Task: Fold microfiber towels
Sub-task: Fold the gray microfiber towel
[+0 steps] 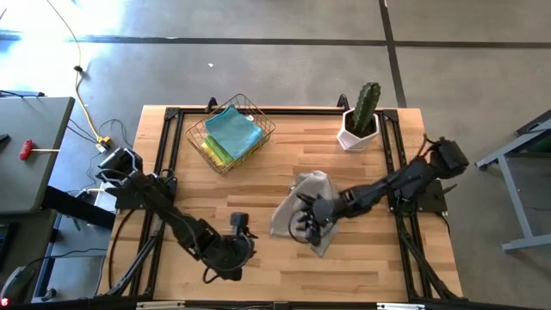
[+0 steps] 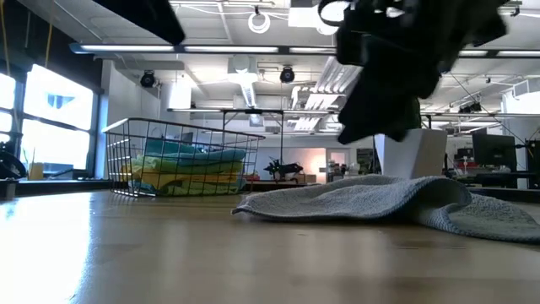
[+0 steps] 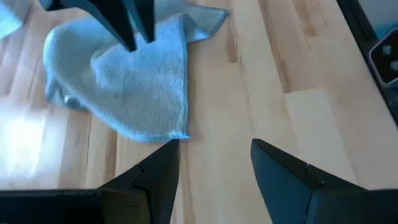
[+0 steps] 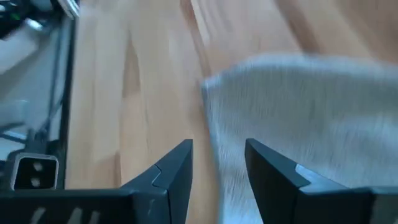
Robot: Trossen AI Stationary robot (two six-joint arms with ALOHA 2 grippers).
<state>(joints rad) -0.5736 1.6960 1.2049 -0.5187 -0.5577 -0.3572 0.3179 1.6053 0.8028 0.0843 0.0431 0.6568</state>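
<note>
Grey towel point(image 1: 303, 200) lies crumpled on the wooden tabletop point(image 1: 379, 258), out in front of the wire basket point(image 1: 229, 132) and toward the side where the potted cactus point(image 1: 362, 117) stands. In the low view it point(image 2: 380, 201) rests flat with a raised fold along its top. The right end effector point(image 1: 308, 222) hovers over the edge of this towel farthest from the basket; its wrist view shows the two dark fingers point(image 4: 174, 171) apart with nothing between them, the cloth point(image 4: 311, 106) just beyond their tips. The left end effector point(image 1: 238, 227) sits just beside the same towel, on the side away from the cactus, its fingers point(image 3: 158, 171) also spread and empty, aimed at a corner of the cloth point(image 3: 134, 93). Inside the basket lie the other towels, a light blue one point(image 1: 233, 129) on top with lime green and yellow edges point(image 1: 214, 151) showing beneath it.
</note>
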